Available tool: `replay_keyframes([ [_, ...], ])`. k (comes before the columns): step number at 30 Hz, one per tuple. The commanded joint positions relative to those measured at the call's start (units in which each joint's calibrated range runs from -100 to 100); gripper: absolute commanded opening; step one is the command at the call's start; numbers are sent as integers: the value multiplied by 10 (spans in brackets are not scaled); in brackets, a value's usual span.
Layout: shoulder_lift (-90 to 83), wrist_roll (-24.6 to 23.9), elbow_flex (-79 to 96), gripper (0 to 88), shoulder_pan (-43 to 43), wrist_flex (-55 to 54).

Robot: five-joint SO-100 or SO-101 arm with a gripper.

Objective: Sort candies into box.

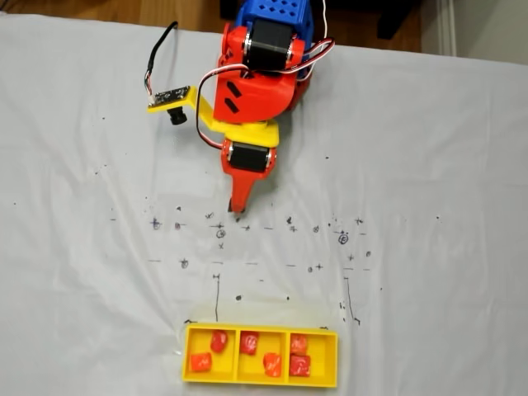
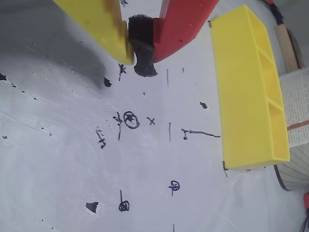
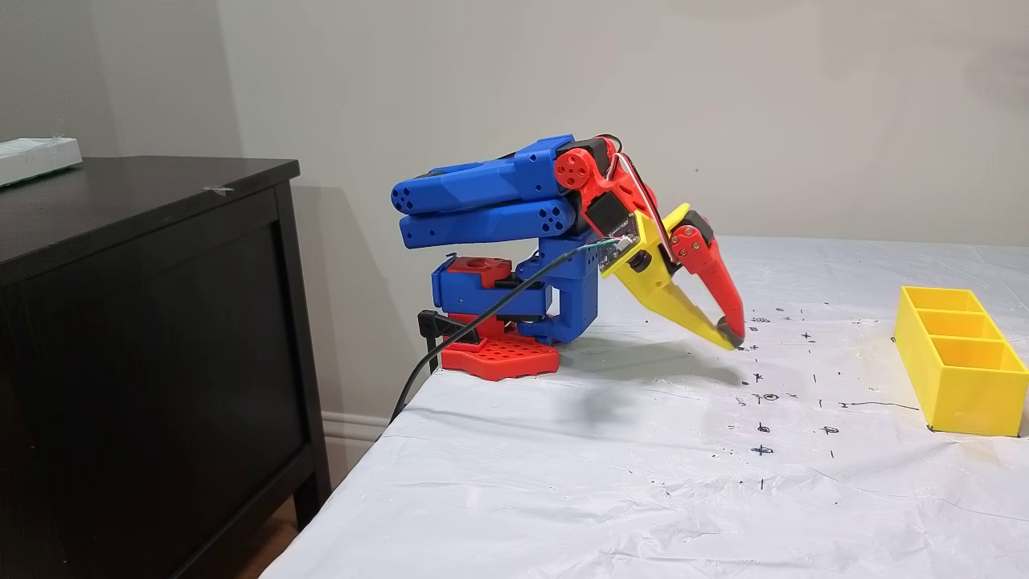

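**Six candies lie in the yellow box, claw clenched and holding nothing**

The candies are all inside the box (image 1: 183,363), two in each compartment. In a fixed view from above, the left compartment holds one candy (image 1: 219,341) near its upper right corner and another candy (image 1: 200,361) lower and to the left. The middle compartment holds one sweet (image 1: 249,342) at the upper left and one (image 1: 271,364) lower right. The right compartment holds a pair (image 1: 299,344) (image 1: 300,365), one directly under the other and almost touching. They are small, roughly square, wrapped, orange-red with a slightly crumpled surface; any print on them is too small to read.

The box is a low rectangular tray of smooth bright yellow plastic with thin straight walls and two dividers that make three square cells in a row. It stands well apart from the claw (image 1: 238,209), on the side the tips point to, and in the wrist view the box (image 2: 241,87) shows its plain outer wall at the right.

The claw is clenched, with nothing between the tips; one finger is yellow (image 2: 104,26), the other red (image 2: 181,24), and a dark fuzzy pad sits where they meet. The tips hang just above the table cover (image 3: 563,482), which is white, thin and wrinkled. Around and beyond the tips the sheet carries small black pen marks (image 2: 130,119): crosses, circles, dots and short lines, no readable words.
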Motion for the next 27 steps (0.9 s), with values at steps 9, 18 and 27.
replay_keyframes([
  [9, -3, 3, 27, 19, 17, -2],
  [18, -3, -18, 28, 2, 51, -5],
  [27, -3, -31, 28, 2, 73, -5],
])
